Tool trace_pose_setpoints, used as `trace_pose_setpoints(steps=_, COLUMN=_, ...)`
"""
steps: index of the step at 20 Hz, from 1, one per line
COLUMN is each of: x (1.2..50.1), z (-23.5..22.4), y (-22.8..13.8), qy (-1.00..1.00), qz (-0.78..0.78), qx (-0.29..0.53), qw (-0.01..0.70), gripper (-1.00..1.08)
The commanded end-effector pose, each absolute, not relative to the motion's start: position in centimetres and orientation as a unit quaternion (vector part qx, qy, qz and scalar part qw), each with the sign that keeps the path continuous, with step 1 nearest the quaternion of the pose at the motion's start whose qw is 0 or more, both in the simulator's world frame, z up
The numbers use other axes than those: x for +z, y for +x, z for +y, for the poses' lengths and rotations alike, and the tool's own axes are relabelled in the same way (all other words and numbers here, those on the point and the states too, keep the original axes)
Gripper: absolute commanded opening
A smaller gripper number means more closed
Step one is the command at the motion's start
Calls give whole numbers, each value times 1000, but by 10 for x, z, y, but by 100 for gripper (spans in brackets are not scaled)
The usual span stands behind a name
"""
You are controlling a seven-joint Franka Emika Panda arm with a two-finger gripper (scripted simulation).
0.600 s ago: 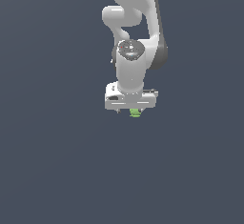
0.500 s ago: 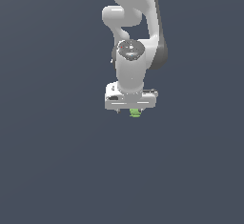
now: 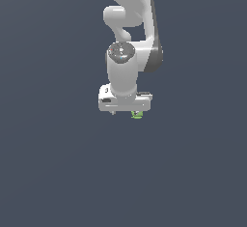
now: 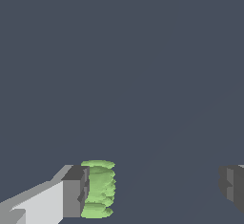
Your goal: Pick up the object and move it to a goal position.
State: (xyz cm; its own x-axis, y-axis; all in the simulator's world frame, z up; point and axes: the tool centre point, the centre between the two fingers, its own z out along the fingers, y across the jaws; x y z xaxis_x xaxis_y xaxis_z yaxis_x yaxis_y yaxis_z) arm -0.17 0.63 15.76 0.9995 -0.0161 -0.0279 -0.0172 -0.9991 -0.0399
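The object (image 4: 98,189) is a small bright green banded lump. In the wrist view it stands against the inner face of one grey finger pad (image 4: 75,192). The other finger (image 4: 232,185) is far from it, with a wide gap between. My white gripper (image 4: 155,189) is open and holds nothing. In the exterior view the gripper (image 3: 126,110) hangs under the white arm. The object (image 3: 137,115) peeks out just below the hand's edge, toward the exterior view's right. The fingers themselves are mostly hidden by the hand there.
Only a flat dark grey-blue surface (image 3: 58,173) shows around the arm in both views. No other objects, containers or edges are in sight.
The hand has shifted slightly toward the exterior view's left. The green object has stayed where it was and now shows nearer the hand's right edge.
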Motion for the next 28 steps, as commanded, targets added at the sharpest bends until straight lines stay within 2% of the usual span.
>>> trace_pose_setpoints(steps=1, x=157, z=7, y=-2, qy=-1000, qz=8, qx=14, qw=20, gripper=100)
trace_pose_setpoints(steps=10, x=142, z=23, y=-19, qy=-1000, qz=10, qx=11, qw=14, gripper=100)
trace_pose_setpoints(steps=21, x=105, z=61, y=-70, qy=-1000, qz=13, qx=4, qw=3, gripper=100)
trace_pose_setpoints(steps=28, x=94, z=73, y=-90, qy=-1000, qz=14, qx=0, qw=0, gripper=100)
